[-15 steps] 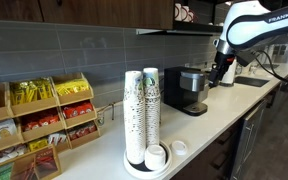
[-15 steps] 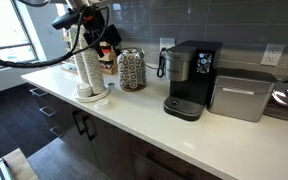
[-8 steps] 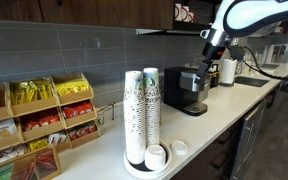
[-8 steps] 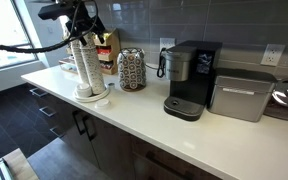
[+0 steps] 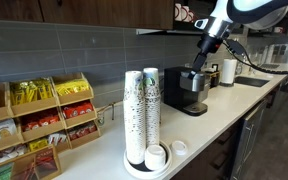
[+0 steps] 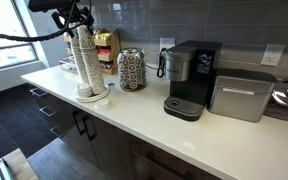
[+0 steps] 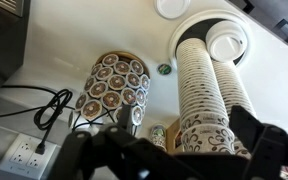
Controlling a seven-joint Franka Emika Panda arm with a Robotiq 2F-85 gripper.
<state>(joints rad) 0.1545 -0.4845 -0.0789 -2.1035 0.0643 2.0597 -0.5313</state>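
Observation:
Two tall stacks of patterned paper cups (image 5: 142,112) stand on a round white tray (image 5: 134,168) on the white counter; they also show in an exterior view (image 6: 84,60). In the wrist view the stacks (image 7: 209,95) are seen from above, their tops between my two dark fingers. My gripper (image 7: 184,155) is open and empty, held high beside the stacks and apart from them. It shows in both exterior views (image 5: 205,45) (image 6: 76,14).
A pod carousel (image 6: 131,70) (image 7: 112,88) stands next to the cups. A black coffee maker (image 6: 189,78) (image 5: 191,90) and a silver box (image 6: 242,95) stand further along. Snack racks (image 5: 44,115) line the wall. White lids (image 7: 227,42) lie on the tray.
The arm has risen and swung along the counter toward the cup stacks. The gripper stays open and empty. Nothing on the counter has moved.

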